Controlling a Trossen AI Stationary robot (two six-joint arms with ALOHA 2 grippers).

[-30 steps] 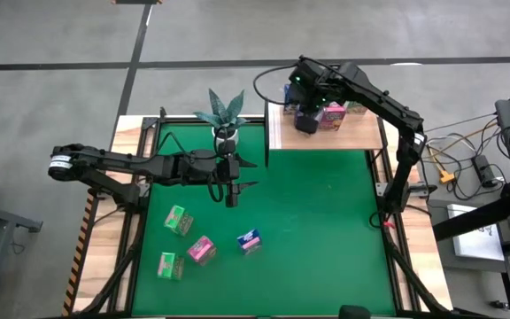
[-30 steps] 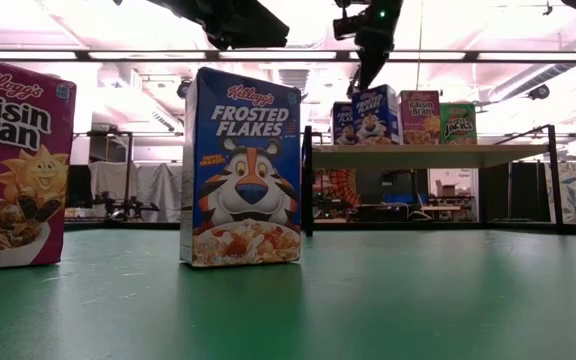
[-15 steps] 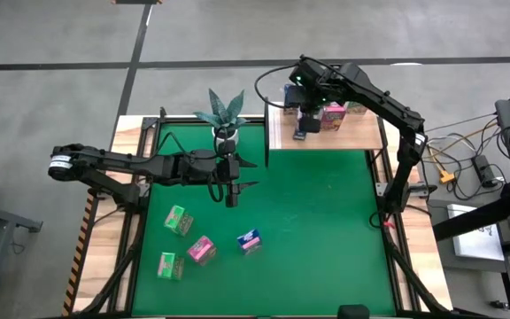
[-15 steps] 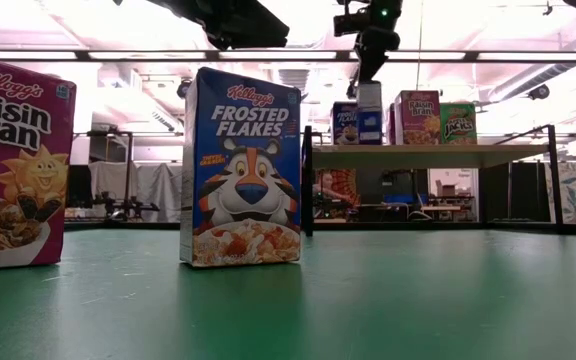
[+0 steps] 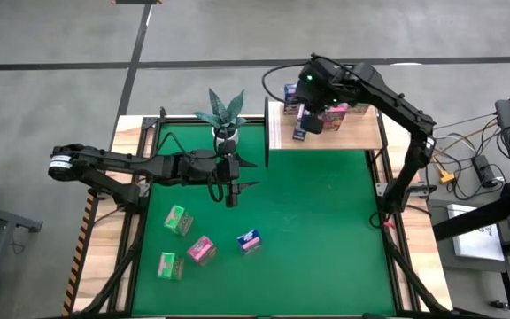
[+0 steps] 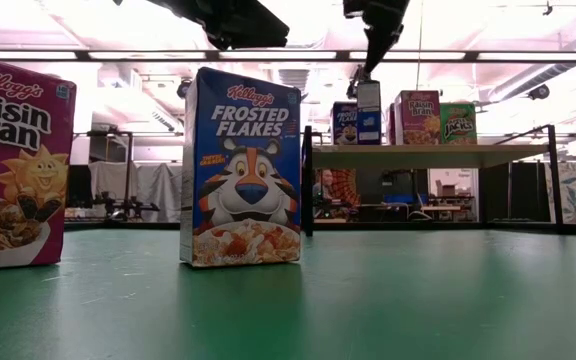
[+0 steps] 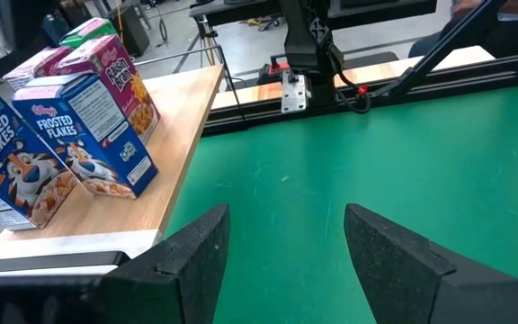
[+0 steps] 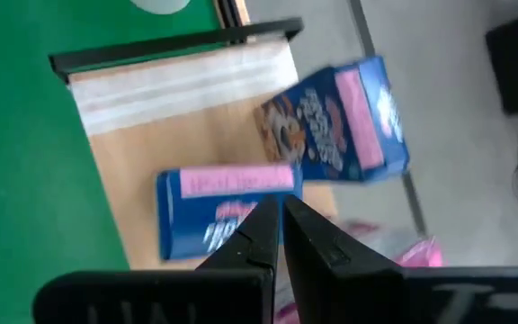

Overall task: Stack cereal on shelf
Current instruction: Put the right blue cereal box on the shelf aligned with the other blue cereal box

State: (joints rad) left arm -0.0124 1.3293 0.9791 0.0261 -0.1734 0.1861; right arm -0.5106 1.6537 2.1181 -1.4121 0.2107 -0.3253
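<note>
Where high view hides them, right gripper [image 8: 280, 236] fingers [image 8: 250, 238] touching

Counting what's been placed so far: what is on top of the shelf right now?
On the shelf stand two blue Frosted Flakes boxes, a pink Raisin Bran box and a green box. The right gripper hangs over them and hides part of the board from above.

Grey concrete floor [image 5: 193, 35] crossed by dark seam lines surrounds the table. Bright ceiling light panels [image 6: 98, 25] hang overhead, and pale draped sheets [image 6: 133, 185] stand far left in the room.
</note>
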